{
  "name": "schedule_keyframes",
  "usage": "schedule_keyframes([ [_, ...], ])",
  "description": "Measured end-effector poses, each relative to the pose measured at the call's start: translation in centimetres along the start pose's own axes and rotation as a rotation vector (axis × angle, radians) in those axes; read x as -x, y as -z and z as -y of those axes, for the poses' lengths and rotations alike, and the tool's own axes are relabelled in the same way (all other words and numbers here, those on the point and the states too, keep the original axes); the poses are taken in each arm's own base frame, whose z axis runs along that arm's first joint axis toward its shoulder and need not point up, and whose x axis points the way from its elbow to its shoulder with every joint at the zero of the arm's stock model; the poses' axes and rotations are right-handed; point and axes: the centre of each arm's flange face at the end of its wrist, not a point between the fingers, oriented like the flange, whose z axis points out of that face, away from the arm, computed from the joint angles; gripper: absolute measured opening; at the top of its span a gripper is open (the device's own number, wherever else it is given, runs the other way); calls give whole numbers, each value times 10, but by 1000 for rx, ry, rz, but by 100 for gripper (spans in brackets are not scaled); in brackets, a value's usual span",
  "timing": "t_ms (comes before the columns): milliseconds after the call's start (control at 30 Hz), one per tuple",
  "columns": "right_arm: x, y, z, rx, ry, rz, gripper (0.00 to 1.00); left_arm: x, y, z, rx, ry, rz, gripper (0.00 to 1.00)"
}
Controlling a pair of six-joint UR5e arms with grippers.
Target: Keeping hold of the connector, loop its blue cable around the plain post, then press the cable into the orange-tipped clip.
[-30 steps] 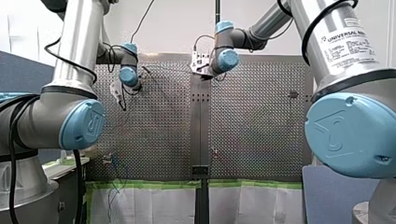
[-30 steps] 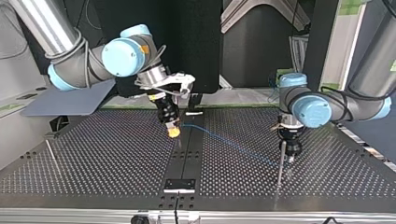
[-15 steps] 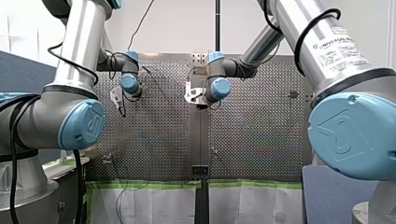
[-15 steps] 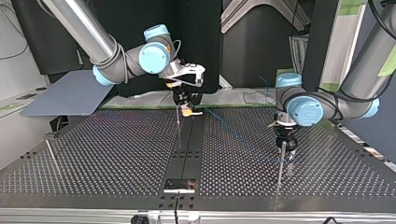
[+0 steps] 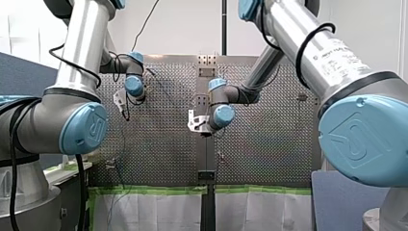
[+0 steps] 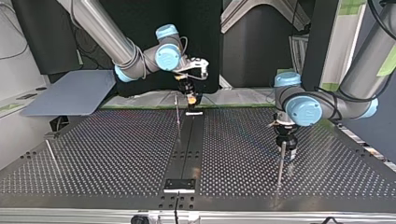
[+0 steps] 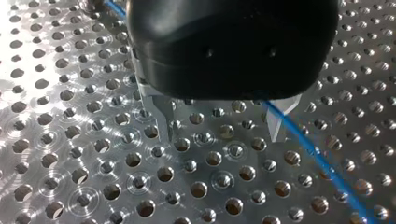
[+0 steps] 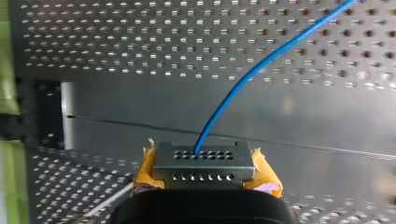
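Top view: your yellow-padded right claw [image 6: 190,99] hangs over the far end of the dark centre strip [image 6: 187,149] of the perforated worktop [image 6: 93,154], a thin metal post [image 6: 178,119] just beside the strip. Right wrist view: it clamps a boxy grey connector [image 8: 201,165], two pinhole rows, its blue cable [image 8: 280,51] running over the strip. Left wrist view: your left claw [image 7: 219,135] holds its metal fingers [image 7: 161,119] apart, the cable beside one.

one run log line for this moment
right hand: shut on connector | blue cable: leads out of connector | left hand: open, cable beside one finger
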Motion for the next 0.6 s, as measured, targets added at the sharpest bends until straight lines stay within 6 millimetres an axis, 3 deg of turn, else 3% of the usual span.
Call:
schedule_keyframes([
  [600,94,-28,3,52,3,54,0,-1,1,2,-2,0,-2,100],
])
